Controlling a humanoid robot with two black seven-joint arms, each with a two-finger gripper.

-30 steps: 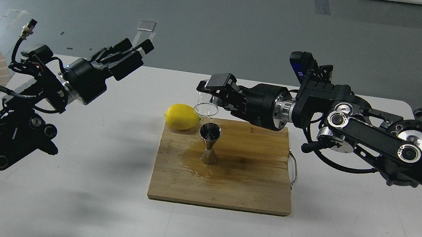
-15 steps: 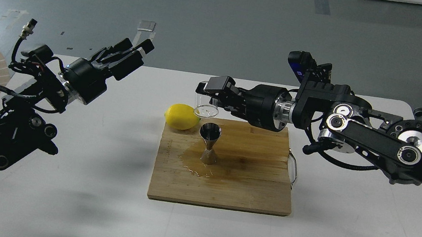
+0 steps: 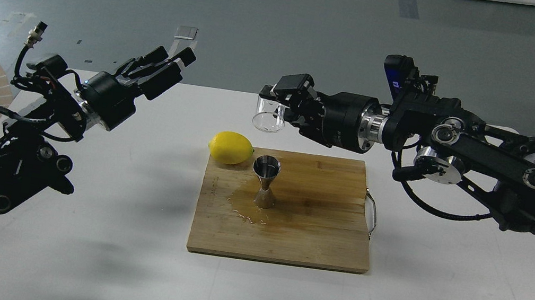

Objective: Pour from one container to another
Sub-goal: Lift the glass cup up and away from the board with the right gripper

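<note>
A small clear glass cup [image 3: 269, 114] hangs tipped mouth-down in the air, above and just behind the steel jigger [image 3: 265, 180]. My right gripper [image 3: 280, 102] is shut on the cup, reaching in from the right. The hourglass-shaped jigger stands upright on a wooden cutting board [image 3: 311, 232], in a wet patch with some spilled drops. My left gripper [image 3: 169, 66] is held up at the left, well away from the board, open and empty.
A yellow lemon [image 3: 231, 148] lies at the board's back left corner, close to the jigger. The board has a metal handle [image 3: 371, 217] on its right edge. It sits mid-table on a white tabletop [image 3: 125, 235].
My right gripper has lifted the cup up and slightly right, away from the jigger's mouth. The left arm has stayed put.
</note>
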